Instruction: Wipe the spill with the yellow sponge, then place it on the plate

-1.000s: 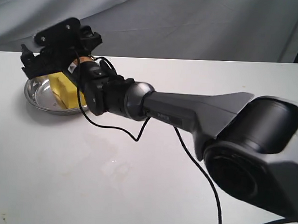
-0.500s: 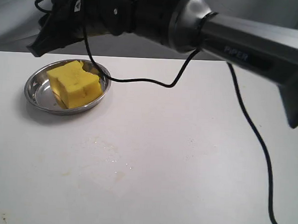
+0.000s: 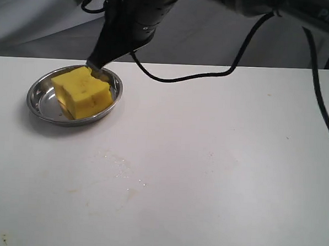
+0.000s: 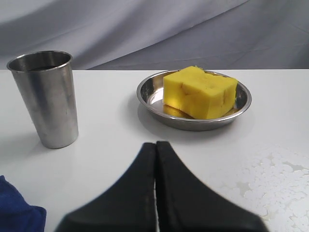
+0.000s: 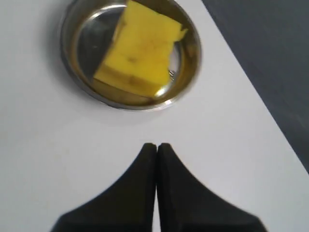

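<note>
Up & back went the R arm since 1 s ago. Then it was low over the plate [image 3: 36, 103] & hid part of the sponge [image 3: 82, 92]; now it's high & the whole sponge shows. Sponge & plate didn't move.

Sponge sits inside the plate, nothing holding it. R gripper [image 5: 157, 146] is closed w/ its 2 black fingers pressed together & nothing between them. In the outside view its tip hangs just above the plate's far rim, and I can't tell if it touches. L gripper [image 4: 155, 144] is closed & empty too, low over the desk [image 3: 233, 187], facing the plate from a bit away.

Spill: no orange puddle left. Only a faint wet mark [image 3: 118, 164] w/ tiny drops is on the desk, in front of the plate.

Step, my guess: both jobs look done, wipe & drop-off. R arm is just backing off. Next move needs no grab: keep lifting clear, don't bump the plate rim or let the cable catch on it.

Count:
- 1 sponge
- 1 plate
- 1 wet mark, 0 puddles
- 1 steel cup [image 4: 46, 99], standing up, beside the plate w/ a gap
- 1 blue cloth [image 4: 14, 212], only a corner seen
- 2 grippers
</note>
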You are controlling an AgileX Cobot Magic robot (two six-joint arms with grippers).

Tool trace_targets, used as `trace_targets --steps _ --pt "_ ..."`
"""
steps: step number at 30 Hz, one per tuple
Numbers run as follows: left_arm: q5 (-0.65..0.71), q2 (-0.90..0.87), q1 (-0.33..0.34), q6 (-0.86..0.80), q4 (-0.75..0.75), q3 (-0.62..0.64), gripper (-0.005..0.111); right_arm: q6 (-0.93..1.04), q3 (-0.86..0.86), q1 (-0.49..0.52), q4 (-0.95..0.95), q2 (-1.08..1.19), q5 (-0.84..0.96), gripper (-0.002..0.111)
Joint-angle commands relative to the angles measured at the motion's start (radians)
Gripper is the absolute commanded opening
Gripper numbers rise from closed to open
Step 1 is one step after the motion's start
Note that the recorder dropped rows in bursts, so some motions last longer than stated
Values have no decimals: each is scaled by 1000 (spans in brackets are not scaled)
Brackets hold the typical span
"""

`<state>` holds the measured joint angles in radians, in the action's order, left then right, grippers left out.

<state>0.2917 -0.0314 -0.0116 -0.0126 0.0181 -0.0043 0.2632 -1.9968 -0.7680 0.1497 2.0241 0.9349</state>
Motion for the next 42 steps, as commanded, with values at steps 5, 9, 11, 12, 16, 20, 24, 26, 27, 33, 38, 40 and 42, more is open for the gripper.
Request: trace_targets --steps 5,9,11,12,16,20,24,26,27,33,38,40,42 --pt "-10 -4 -6 2 2 4 0 -114 102 2 173 -174 37 0" --pt "-10 -4 -6 2 2 4 0 -196 214 2 235 -301 -7 0" --pt "-10 -4 -6 2 2 4 0 -232 276 2 264 -374 -11 0" --pt "-10 -4 -6 2 2 4 0 -246 317 2 274 -413 -17 0" --pt "-10 -4 -6 2 2 4 0 -284 508 2 302 -567 -79 0" --pt "-10 -4 -6 3 2 4 0 -378 746 2 350 -749 -205 0" --pt "-10 -4 -6 3 2 4 0 -444 1029 2 376 -949 -390 0" --pt "-10 -4 -6 3 2 4 0 -458 1156 2 383 -1041 -467 0" --pt "-10 -4 -6 3 2 4 0 -458 1201 2 383 -1075 -491 0" --pt "-10 -4 -6 2 2 4 0 -458 1415 2 379 -1265 -585 0" --pt "-10 -4 -6 2 2 4 0 -463 1478 2 260 -1354 -564 0" --pt "-10 -4 -6 2 2 4 0 -463 1478 2 251 -1371 -566 0" --pt "-10 -4 -6 4 2 4 0 -463 1478 2 251 -1369 -568 0"
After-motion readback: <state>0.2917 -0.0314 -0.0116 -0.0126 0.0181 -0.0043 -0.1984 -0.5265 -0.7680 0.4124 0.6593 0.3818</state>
